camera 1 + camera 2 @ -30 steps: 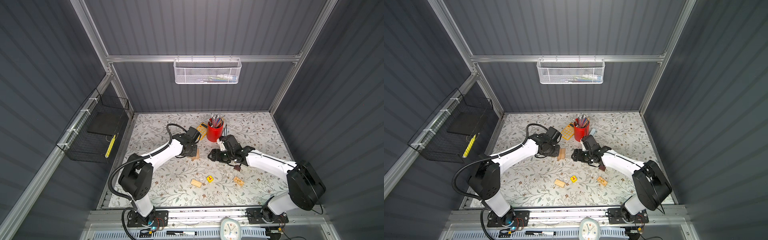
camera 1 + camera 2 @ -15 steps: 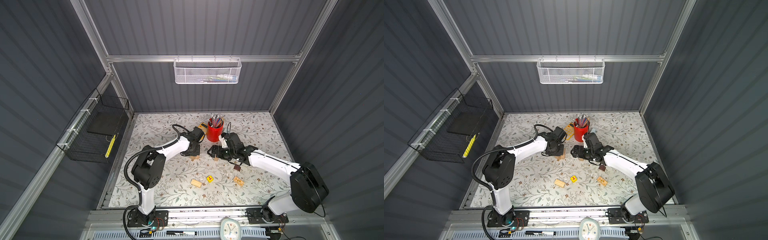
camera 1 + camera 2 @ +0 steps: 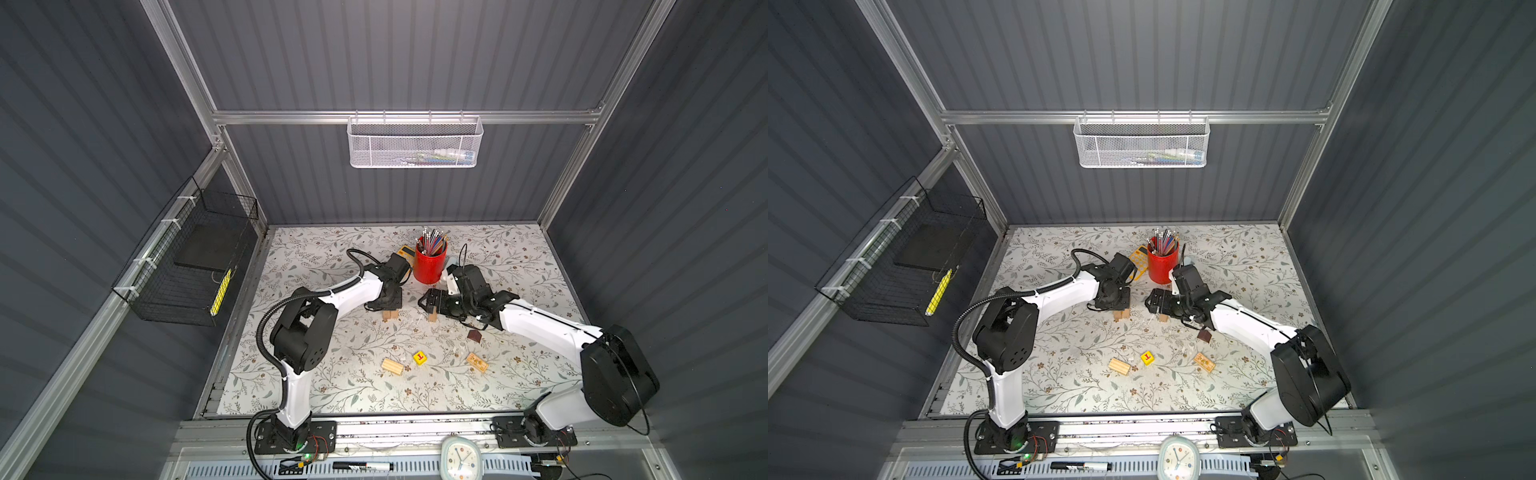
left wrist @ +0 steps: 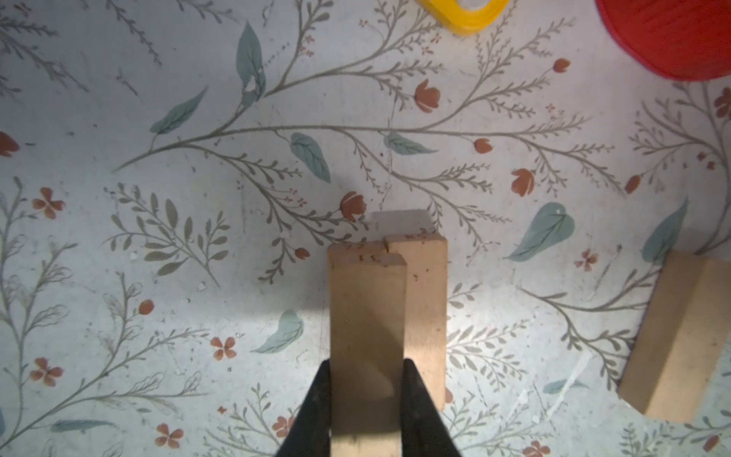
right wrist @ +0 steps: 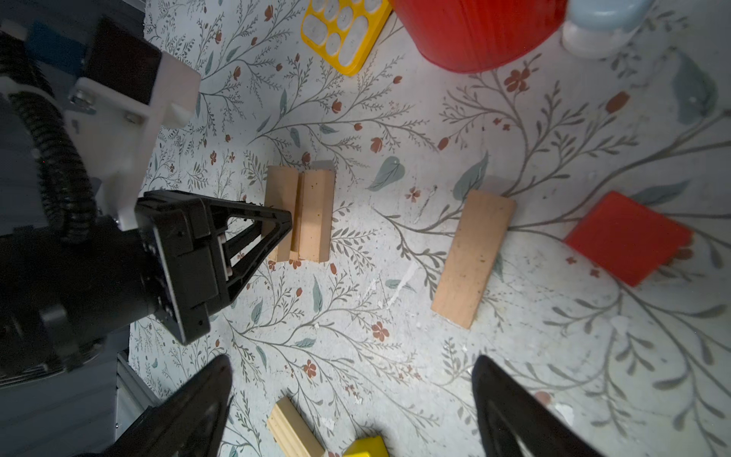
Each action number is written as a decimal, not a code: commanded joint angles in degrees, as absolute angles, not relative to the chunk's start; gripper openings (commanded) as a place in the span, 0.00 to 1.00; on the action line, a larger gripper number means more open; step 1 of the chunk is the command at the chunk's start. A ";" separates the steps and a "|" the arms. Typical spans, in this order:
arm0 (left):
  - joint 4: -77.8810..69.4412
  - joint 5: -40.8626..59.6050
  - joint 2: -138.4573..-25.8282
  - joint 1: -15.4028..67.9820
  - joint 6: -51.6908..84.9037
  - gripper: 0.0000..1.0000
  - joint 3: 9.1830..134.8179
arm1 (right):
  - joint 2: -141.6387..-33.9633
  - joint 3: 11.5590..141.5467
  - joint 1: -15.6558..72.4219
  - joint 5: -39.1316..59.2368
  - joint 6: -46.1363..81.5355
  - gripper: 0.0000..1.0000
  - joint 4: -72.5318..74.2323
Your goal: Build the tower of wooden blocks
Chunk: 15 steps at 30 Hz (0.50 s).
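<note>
The left end effector (image 4: 366, 368) is clamped on a wooden block (image 4: 366, 308) touching a second block (image 4: 425, 300), while the right end effector (image 5: 352, 366) has its jaws apart, empty.

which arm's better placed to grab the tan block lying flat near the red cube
Right. The right gripper is open and empty, with the flat tan block just ahead of its jaws. The left gripper is shut on a second block.
</note>
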State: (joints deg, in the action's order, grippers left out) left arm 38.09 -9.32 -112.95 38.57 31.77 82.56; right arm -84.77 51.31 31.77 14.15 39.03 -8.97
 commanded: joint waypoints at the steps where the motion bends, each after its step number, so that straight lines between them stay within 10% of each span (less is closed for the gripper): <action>1: 38.75 -9.43 -114.08 38.32 32.03 0.15 84.56 | -83.62 50.54 31.13 15.11 39.02 0.95 -8.59; 15: 37.79 -8.69 -114.77 38.32 31.97 0.17 84.20 | -84.46 50.54 30.96 15.73 39.09 0.98 -8.17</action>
State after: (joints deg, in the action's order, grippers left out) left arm 37.85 -9.32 -113.19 38.57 31.77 82.56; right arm -84.77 50.98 31.27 15.20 39.03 -8.34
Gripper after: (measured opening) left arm 0.257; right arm 0.976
